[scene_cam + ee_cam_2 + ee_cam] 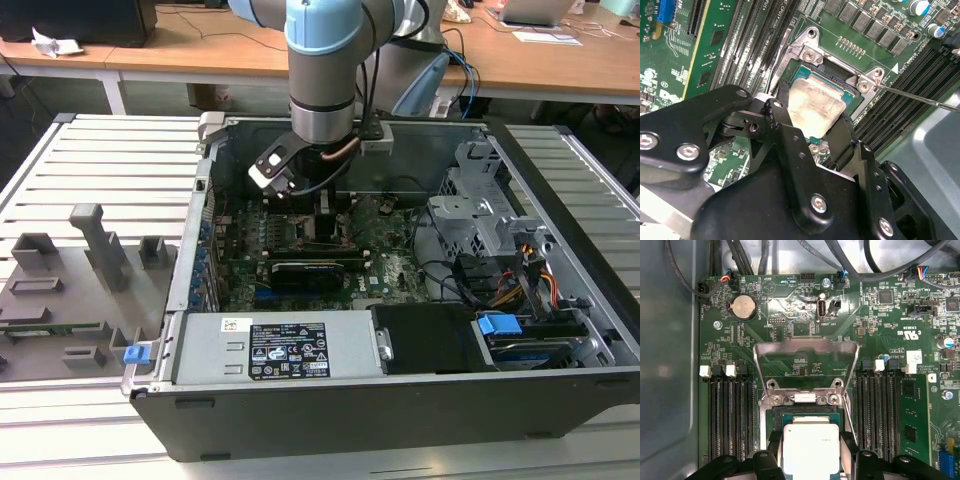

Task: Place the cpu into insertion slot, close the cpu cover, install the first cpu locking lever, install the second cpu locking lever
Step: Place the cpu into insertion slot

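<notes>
The black gripper (811,439) pinches the flat square silver-grey cpu (811,452) edge to edge between its jaws, just over the black silver-rimmed insertion slot (790,415), with the thin silver cpu cover (805,344) raised open beyond the fingertips

Cpu (815,105) between jaws, over insertion slot (836,74)

Before you, coin battery (743,306) on the green motherboard (880,320), rows of black memory slots (729,415), grey blocks (100,245) beside the case (300,415).
</notes>
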You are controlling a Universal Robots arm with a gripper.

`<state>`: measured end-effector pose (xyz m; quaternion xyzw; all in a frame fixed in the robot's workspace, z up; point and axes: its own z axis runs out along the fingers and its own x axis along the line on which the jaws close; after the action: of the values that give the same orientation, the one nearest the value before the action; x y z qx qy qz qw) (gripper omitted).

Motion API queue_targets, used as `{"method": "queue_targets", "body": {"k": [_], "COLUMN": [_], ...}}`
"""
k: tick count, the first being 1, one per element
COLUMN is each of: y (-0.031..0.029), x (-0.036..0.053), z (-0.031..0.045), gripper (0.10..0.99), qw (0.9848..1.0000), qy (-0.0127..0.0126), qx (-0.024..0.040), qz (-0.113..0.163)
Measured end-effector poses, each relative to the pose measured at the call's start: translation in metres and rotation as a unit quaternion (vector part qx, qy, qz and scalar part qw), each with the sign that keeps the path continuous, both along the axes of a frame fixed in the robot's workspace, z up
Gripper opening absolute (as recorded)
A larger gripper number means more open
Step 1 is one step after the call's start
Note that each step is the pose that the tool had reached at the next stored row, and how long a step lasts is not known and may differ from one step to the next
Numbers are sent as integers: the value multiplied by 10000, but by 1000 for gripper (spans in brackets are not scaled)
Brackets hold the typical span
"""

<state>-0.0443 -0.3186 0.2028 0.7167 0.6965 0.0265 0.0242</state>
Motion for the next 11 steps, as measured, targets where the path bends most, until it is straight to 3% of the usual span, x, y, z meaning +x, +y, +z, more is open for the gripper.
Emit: {"method": "queue_targets", "body": {"k": [11], "y": [18], "x": [16], "z": [-57], "gripper": [541], "qw": [10000], "qy": [20], "qx": [-3], "qz": [1]}}
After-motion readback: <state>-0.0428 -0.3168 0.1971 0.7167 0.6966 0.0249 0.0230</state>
